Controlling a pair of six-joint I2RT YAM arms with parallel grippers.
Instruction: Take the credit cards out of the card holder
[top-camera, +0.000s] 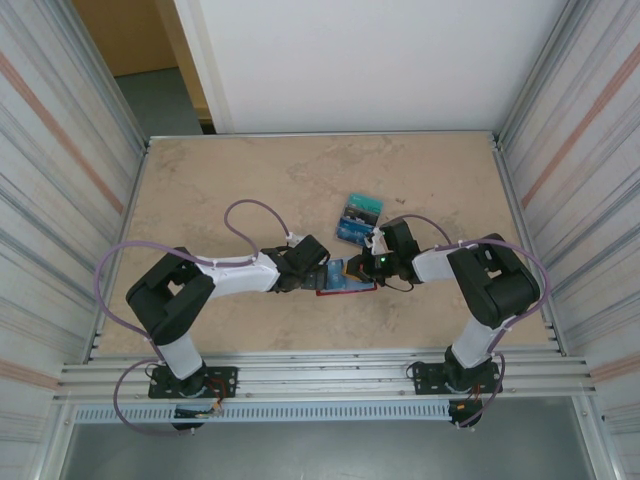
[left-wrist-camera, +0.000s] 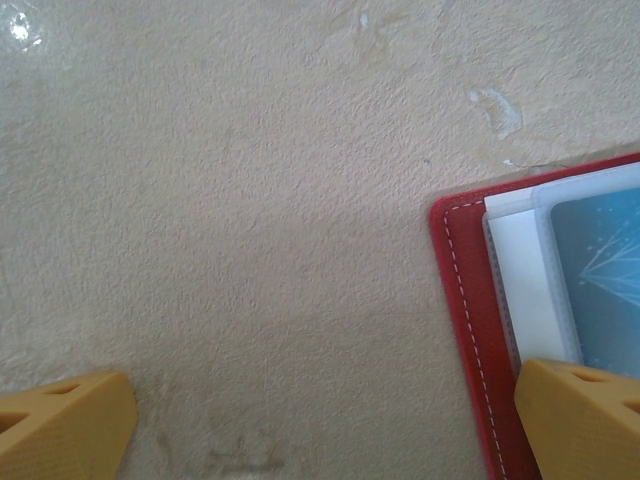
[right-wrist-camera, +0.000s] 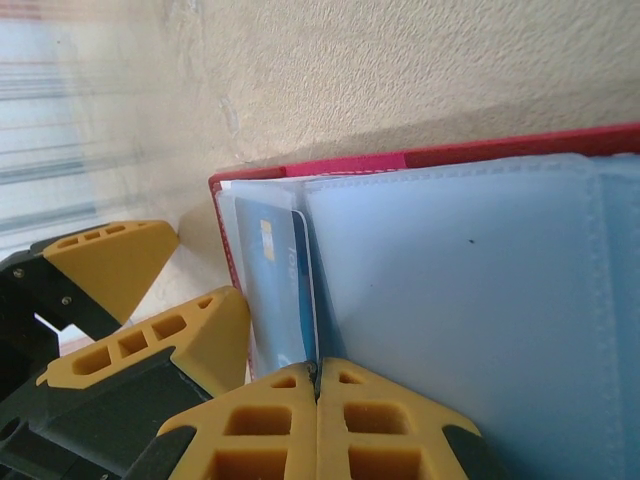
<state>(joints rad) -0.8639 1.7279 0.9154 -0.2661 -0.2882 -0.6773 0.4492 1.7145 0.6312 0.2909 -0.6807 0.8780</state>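
Right gripper (right-wrist-camera: 318, 385) nearest, pinched closed at the edge of the blue card (right-wrist-camera: 275, 285), pocketed in the card holder (right-wrist-camera: 450, 300) lying open on the table (top-camera: 250, 180). Left gripper (left-wrist-camera: 320, 420) wide apart, one finger (left-wrist-camera: 580, 420) over the holder's red border. If that isn't pinning, your pull drags the holder. Card actually caught? Hidden.

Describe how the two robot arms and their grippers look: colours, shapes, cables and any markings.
The left arm and right arm each have white tube links between black joint housings, on black bases. A lilac cable loops along each. The left gripper and right gripper have yellow-orange wedge-shaped fingers with hollow rectangular cells. A small green light glows near the right wrist.
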